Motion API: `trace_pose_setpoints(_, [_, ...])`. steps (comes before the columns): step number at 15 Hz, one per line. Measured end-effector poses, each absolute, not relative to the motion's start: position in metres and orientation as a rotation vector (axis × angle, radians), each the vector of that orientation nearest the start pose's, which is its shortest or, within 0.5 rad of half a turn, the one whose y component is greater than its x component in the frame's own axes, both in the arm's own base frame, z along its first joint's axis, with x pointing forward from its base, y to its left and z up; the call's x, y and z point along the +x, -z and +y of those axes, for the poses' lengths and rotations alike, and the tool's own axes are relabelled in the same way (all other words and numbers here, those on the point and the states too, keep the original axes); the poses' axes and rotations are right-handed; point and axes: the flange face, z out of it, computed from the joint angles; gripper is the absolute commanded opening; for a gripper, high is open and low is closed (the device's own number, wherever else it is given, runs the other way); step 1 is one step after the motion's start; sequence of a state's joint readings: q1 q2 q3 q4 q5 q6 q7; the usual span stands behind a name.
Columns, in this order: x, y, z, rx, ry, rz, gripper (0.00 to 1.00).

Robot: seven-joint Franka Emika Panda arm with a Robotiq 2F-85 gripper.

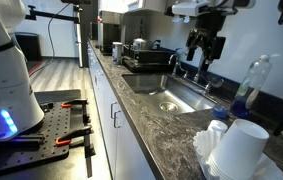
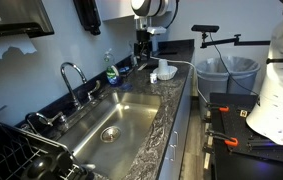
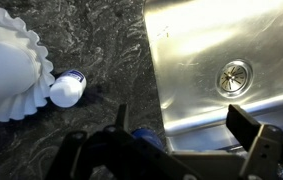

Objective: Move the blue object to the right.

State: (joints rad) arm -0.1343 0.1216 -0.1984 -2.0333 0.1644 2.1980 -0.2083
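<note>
The blue object (image 3: 147, 140) shows in the wrist view as a blue shape at the sink's edge, partly hidden behind my gripper's body. It seems to be a low, round object on the counter, between the sink's corner and the clear bottle with blue liquid (image 1: 247, 92); the bottle also shows in an exterior view (image 2: 111, 72). My gripper (image 3: 181, 120) is open and empty, its fingers spread wide. It hangs well above the counter by the sink in both exterior views (image 1: 203, 58) (image 2: 144, 50), apart from the bottle.
A steel sink (image 3: 196, 70) with a faucet (image 2: 71, 75) fills the counter's middle. A stack of white coffee filters (image 3: 6, 65) and a small white bottle with a blue label (image 3: 66, 91) lie beside it. A dish rack (image 1: 146, 62) stands beyond the sink.
</note>
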Motion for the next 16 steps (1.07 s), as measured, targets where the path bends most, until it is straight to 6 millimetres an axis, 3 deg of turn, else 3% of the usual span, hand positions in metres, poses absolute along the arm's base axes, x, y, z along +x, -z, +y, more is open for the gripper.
trace_pose_setpoints(5, [0.566,-0.380,-0.179,-3.032,0.007,-0.007,1.00])
trace_pose_setpoints(9, [0.562,-0.385,-0.172,-2.959,-0.105,-0.319,1.00])
trace_pose_setpoints(16, [0.562,-0.387,-0.172,-2.945,-0.101,-0.404,1.00])
